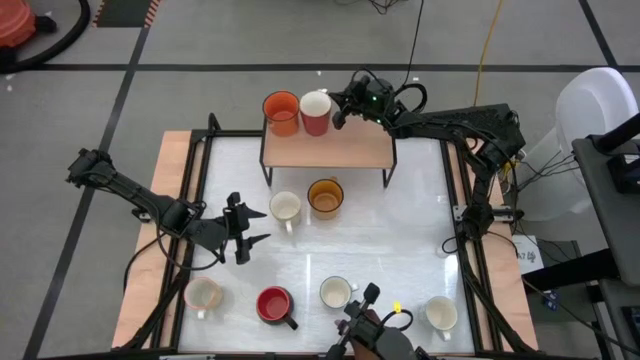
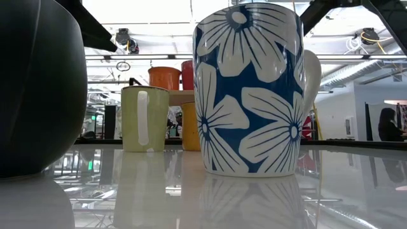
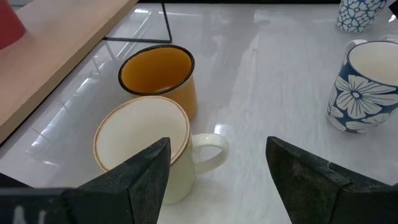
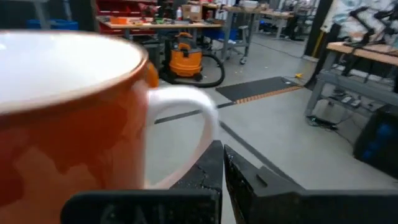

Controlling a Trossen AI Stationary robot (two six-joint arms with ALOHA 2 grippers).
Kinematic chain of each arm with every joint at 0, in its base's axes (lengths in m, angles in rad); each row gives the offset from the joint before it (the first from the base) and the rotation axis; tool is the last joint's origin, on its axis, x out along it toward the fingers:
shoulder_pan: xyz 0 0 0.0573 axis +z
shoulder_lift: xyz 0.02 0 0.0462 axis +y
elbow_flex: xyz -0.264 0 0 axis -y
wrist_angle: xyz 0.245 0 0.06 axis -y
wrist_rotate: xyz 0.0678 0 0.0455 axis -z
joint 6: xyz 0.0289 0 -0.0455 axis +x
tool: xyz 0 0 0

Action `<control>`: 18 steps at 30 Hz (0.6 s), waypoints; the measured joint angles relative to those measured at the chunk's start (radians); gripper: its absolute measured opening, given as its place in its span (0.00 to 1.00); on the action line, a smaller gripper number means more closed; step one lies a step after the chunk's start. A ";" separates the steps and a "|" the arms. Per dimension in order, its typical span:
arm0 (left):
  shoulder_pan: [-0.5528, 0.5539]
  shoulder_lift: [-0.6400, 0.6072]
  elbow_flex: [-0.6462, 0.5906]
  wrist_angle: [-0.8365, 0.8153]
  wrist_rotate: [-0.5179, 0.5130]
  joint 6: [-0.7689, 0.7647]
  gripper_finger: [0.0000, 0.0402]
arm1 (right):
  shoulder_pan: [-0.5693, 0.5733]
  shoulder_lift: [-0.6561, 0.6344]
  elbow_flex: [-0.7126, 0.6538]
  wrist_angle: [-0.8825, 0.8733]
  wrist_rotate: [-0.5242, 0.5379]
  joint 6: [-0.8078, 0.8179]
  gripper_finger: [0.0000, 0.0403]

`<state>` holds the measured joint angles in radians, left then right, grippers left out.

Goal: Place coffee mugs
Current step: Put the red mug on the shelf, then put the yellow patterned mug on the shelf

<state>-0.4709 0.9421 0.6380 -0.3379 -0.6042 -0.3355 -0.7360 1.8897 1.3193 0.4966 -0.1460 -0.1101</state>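
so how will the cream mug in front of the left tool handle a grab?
The cream mug looks rigid and glazed, so probably slick for the open left tool. It stands upright on a glossy table; a nudge would likely slide it rather than tip it.

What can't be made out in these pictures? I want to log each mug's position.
- Low view: the blue-and-white flowered ceramic mug fills the middle and hides whatever stands behind it.
- Low view: a dark rounded object is cut off by the left edge.
- Right wrist view: the orange-red ceramic mug is blurred and blocks the wooden shelf.
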 joint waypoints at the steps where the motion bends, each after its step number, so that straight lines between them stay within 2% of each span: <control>1: 0.000 0.000 0.000 0.000 0.000 0.000 0.67 | 0.001 0.006 0.000 0.002 0.006 -0.001 0.00; 6: 0.000 0.000 0.000 0.000 0.000 -0.007 0.67 | -0.002 0.006 0.000 0.008 0.011 -0.008 0.00; 10: 0.000 0.000 0.000 0.001 -0.001 -0.017 0.67 | -0.002 -0.057 0.000 -0.040 0.014 -0.017 0.00; 18: 0.000 0.000 0.000 0.001 0.000 -0.035 0.67 | 0.046 -0.253 0.002 -0.319 0.019 -0.008 0.00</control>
<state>-0.4709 0.9421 0.6380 -0.3373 -0.6045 -0.3709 -0.6904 1.6365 1.3209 0.1780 -0.1272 -0.1185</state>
